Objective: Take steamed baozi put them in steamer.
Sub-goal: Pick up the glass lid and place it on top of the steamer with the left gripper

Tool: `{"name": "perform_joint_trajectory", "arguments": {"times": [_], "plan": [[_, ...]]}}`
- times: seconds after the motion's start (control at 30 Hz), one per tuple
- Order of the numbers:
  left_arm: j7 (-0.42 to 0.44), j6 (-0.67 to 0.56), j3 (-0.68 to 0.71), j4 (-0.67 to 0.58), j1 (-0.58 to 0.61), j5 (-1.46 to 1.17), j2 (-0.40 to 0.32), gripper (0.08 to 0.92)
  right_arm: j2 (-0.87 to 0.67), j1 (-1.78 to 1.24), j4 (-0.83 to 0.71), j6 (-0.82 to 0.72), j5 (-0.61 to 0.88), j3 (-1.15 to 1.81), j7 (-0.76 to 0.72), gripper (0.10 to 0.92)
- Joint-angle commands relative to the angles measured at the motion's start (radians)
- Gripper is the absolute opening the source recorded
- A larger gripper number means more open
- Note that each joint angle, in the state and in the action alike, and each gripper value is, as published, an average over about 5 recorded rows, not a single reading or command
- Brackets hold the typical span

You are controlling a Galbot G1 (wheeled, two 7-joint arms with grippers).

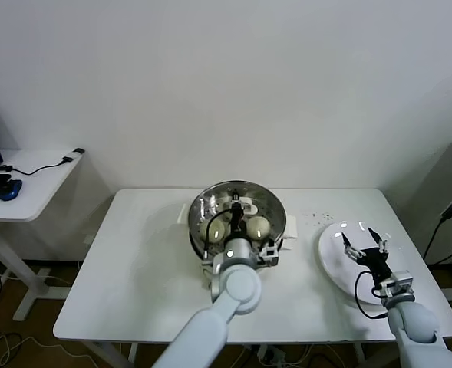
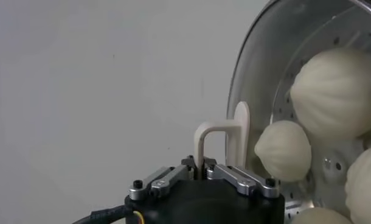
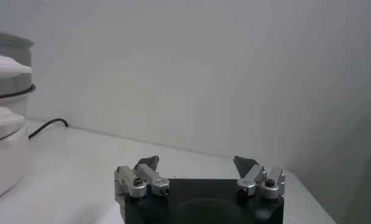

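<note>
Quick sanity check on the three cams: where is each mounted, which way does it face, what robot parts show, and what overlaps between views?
Head: on the robot's head, facing forward and down at the white table; shows both arms, left gripper above the steamer, right gripper over the white plate.
Left wrist: on the left arm, looking along the shut fingers into the steamer at the baozi.
Right wrist: on the right arm, looking across the table at the wall; open right gripper shows.
Shared: steamer and baozi, head and left wrist.
</note>
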Motion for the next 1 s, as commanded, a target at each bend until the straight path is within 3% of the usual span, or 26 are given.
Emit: {"name": "perform_joint_trajectory", "arguments": {"times": [0.03, 0.4, 0.67, 1.0], "plan": [[-0.014, 0.049, 0.001, 0.014, 0.003, -0.008, -0.004, 0.147, 0.002, 0.003, 0.001, 0.000, -0.003, 0.002, 0.000, 0.823], [-0.018, 0.046, 0.006, -0.004, 0.015, -0.029, 0.012, 0.169, 0.007, 0.003, 0.000, -0.002, -0.004, 0.006, -0.010, 0.823], [0.005, 0.048, 0.009, -0.098, 0.045, -0.047, 0.064, 0.385, 0.006, 0.002, 0.010, -0.032, 0.010, 0.019, -0.020, 0.823], [0.014, 0.049, -0.008, -0.307, 0.130, -0.127, 0.184, 0.670, -0.003, 0.003, 0.017, -0.048, 0.022, 0.023, -0.021, 0.823]]}}
